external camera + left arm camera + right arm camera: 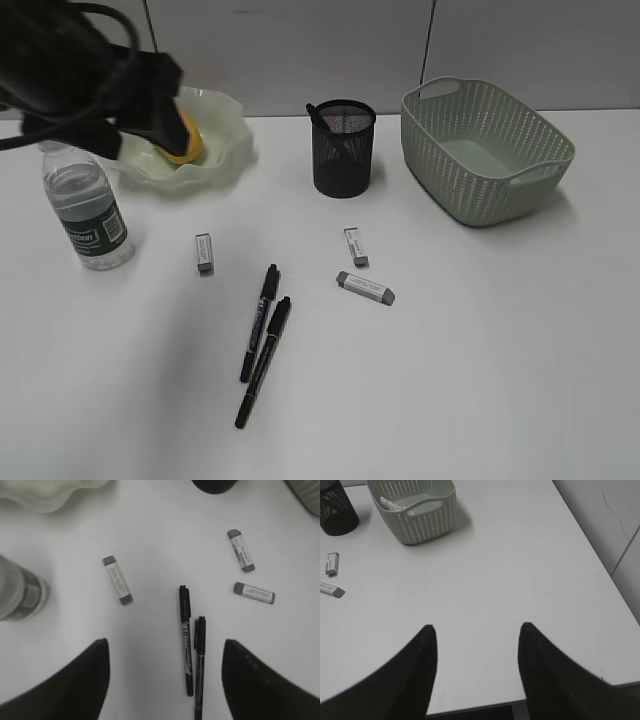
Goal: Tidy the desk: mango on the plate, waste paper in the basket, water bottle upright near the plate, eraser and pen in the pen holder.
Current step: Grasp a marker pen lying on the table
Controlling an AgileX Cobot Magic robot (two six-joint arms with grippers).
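Note:
The mango lies in the wavy green plate, partly hidden by my left arm. The water bottle stands upright beside the plate. Two black pens and three erasers lie on the desk. The pen holder holds one pen. My left gripper is open and empty, high above the desk. My right gripper is open and empty over the right part of the desk. White waste paper shows inside the basket.
The basket stands at the back right, the pen holder at the back middle. A grey wall runs behind the desk. In the right wrist view the desk's front and right edges are close to the gripper.

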